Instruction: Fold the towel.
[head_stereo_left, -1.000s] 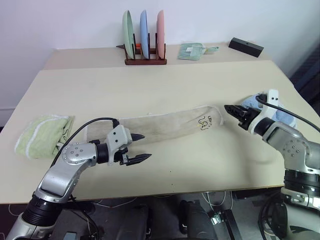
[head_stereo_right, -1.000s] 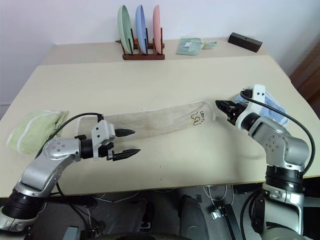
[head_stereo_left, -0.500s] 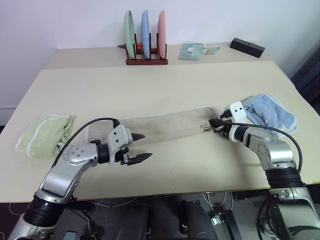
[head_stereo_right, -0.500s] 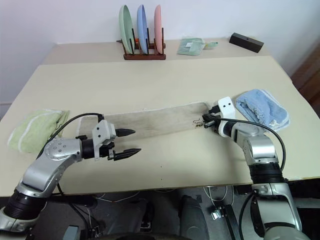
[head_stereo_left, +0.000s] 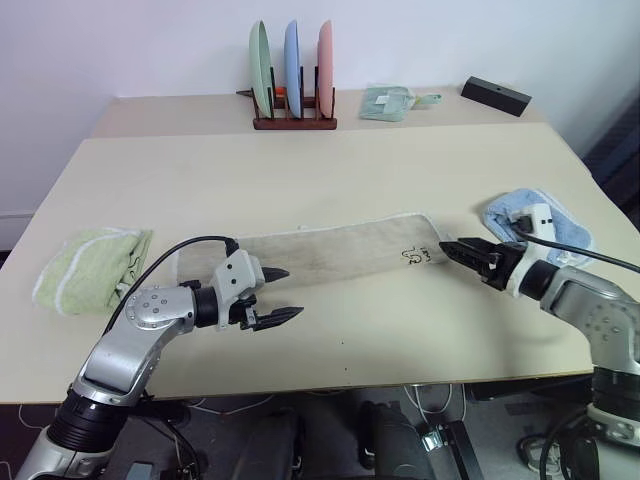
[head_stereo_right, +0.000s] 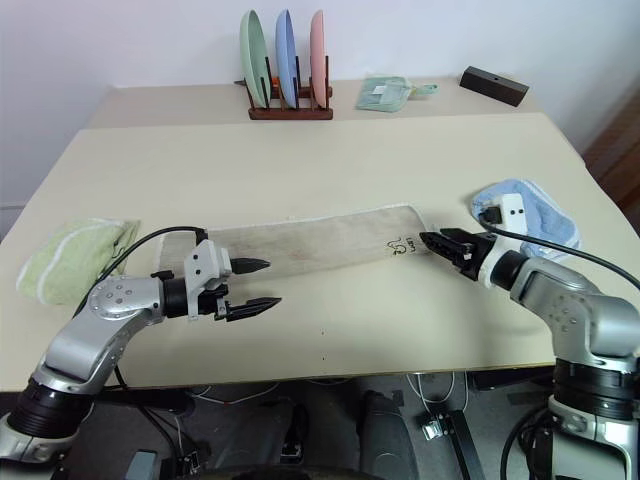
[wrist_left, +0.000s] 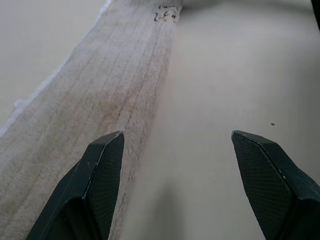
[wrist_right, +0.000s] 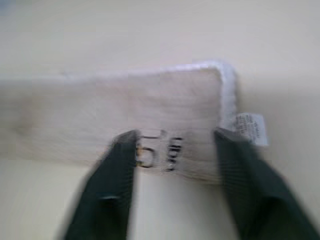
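Note:
The towel, a long beige strip with whitish edging, lies flat across the middle of the table. Its dark logo is at the right end. My right gripper hovers just off that end, pointing at it, open and holding nothing. In the right wrist view its fingers stand apart with the logo corner beyond them. My left gripper is open at the near edge of the towel's left part. Its one finger is over the cloth, the other over bare table.
A folded light green towel lies at the table's left edge and a light blue towel behind my right arm. At the back stand a plate rack, a small green cloth and a black box.
My right gripper, shut at the towel's logo end, pressed down onto it, then opened and drew back to the right. The towel end now lies flat. My left gripper has kept still.

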